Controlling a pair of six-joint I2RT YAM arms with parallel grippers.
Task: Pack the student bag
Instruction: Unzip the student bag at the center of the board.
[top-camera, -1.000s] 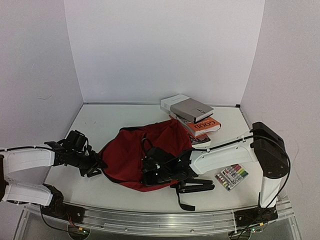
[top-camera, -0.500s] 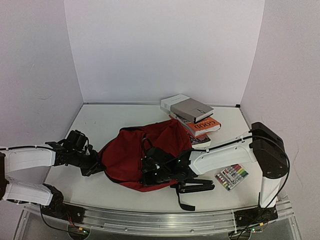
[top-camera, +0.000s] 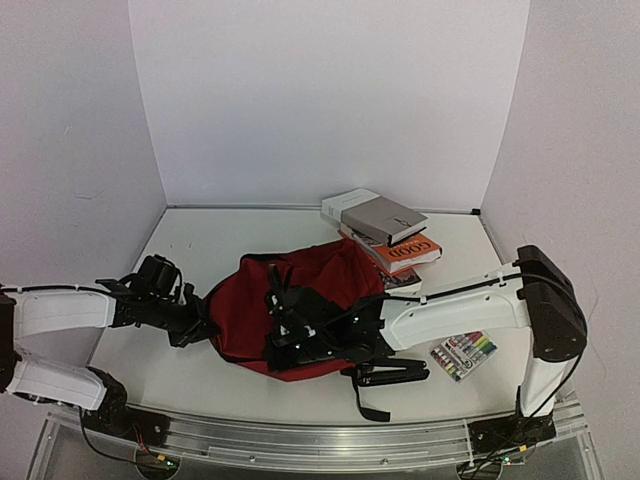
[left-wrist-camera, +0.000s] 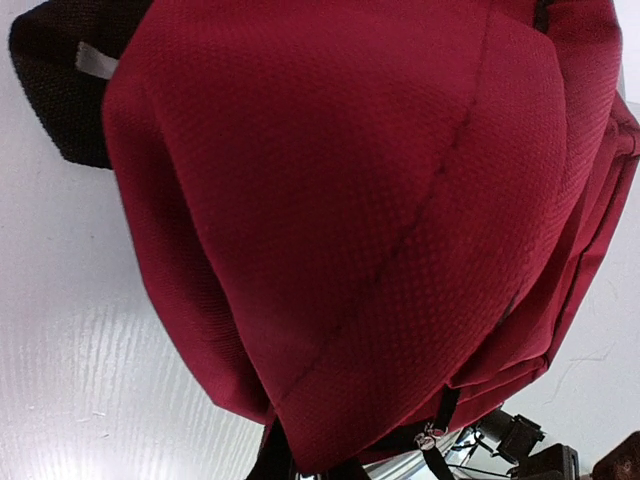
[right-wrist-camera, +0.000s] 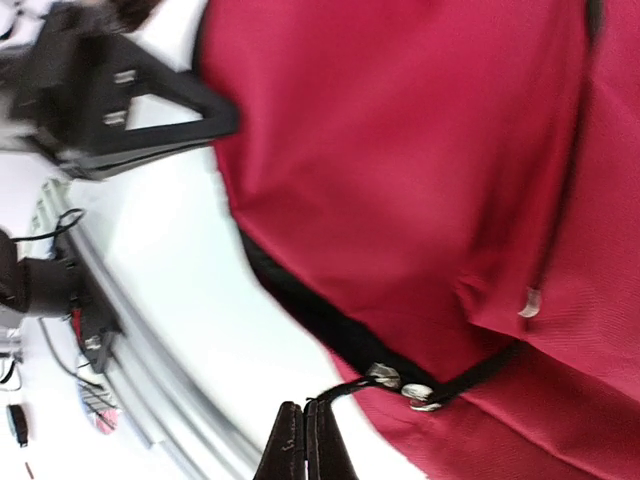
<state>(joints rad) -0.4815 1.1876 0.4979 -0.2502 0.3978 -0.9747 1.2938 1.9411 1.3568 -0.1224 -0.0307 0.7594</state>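
Atop student bag (top-camera: 240, 305), right end effector (right-wrist-camera: 310, 432) now clamped, farther left.

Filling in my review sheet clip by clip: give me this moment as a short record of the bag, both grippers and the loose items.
student bag: dark red backpack, slumped mid-table
left gripper: shut on fabric at the bag's left edge
right gripper: shut, apparently pinching a thin black zipper pull at the bag's near edge
stack of books: behind the bag, outside it
marker pack: right of the bag, outside it
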